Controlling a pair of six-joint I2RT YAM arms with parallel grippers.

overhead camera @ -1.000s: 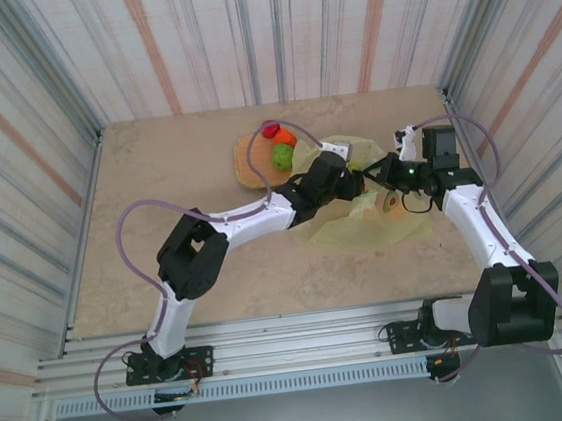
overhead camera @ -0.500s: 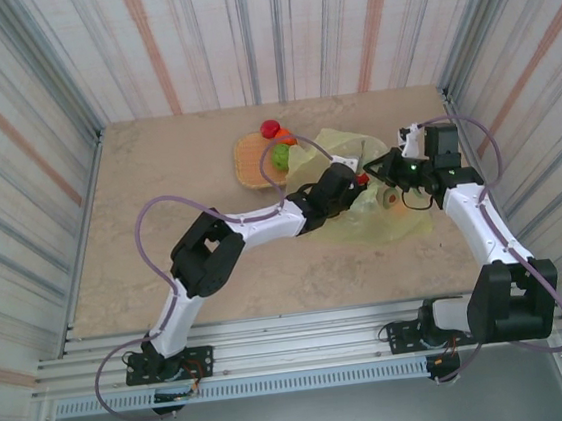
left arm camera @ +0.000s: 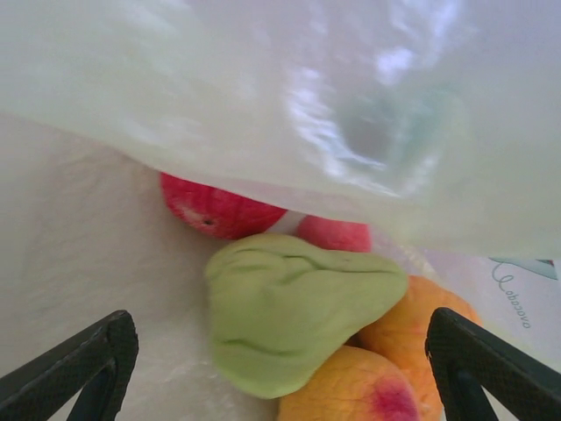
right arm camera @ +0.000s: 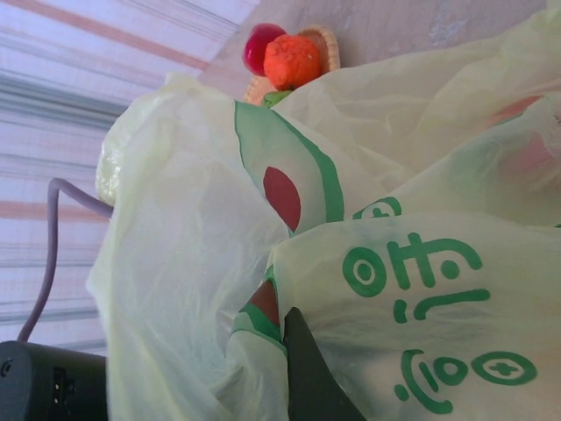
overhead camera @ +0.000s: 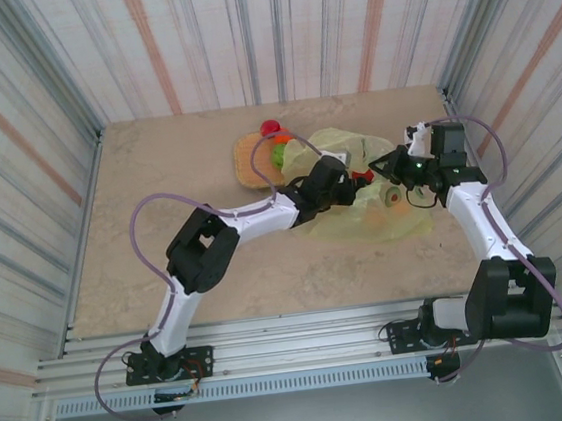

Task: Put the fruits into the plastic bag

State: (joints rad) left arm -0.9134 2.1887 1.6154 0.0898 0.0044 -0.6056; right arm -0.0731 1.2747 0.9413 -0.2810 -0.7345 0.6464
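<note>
The yellow-green plastic bag lies right of centre, and my left gripper is reached inside its mouth. In the left wrist view the left gripper stands open, with a green fruit lying loose between its fingers. A red apple, a pinkish fruit and two orange fruits lie around it on the bag floor. My right gripper is shut on the bag's rim and holds it up.
A round wicker tray behind the left arm holds a red fruit, an orange one and a green one. Striped walls enclose the table on three sides.
My left gripper has pushed a little deeper into the bag and opened wide, letting go of the green fruit. The right gripper has shifted slightly right and back with the bag rim.
</note>
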